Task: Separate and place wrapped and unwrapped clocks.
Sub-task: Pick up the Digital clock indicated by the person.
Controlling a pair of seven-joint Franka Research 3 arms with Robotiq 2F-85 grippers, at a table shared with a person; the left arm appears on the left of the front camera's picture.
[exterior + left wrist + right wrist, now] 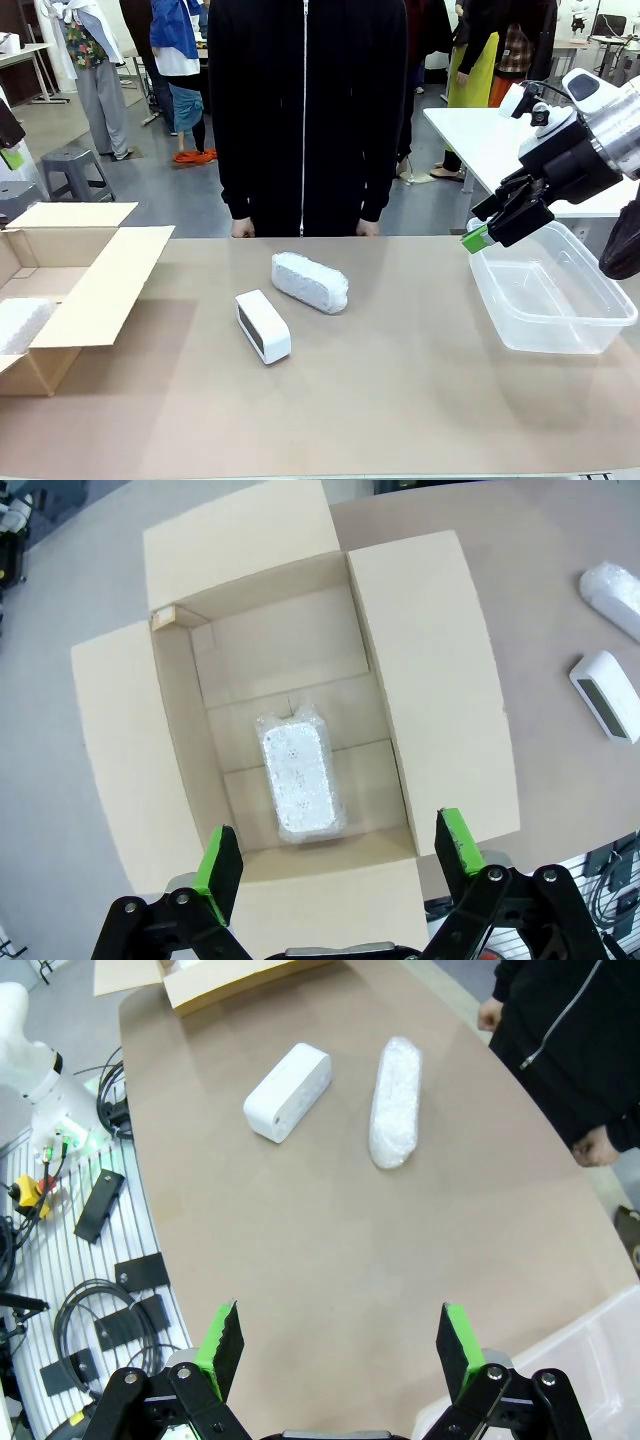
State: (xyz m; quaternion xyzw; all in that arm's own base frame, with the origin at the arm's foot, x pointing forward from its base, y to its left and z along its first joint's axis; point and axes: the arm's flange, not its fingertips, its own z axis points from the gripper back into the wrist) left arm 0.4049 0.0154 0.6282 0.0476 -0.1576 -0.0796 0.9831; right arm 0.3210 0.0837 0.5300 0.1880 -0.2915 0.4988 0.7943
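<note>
White bumpy foam-wrapped bundle (310,282) lies mid-table, just beside the smooth white, dark-faced clock (263,326). A second wrapped bundle (300,780) rests inside the open brown cardboard box (430,680), beneath the left gripper (335,855), jaws spread and empty. The right gripper (476,236), jaws spread, hangs by the clear plastic tub (600,322).

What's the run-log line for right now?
left jaws open over cardboard box | boxed wrapped clock inside | second wrapped clock, unwrapped clock on table, apart | right jaws open by clear bin
</note>
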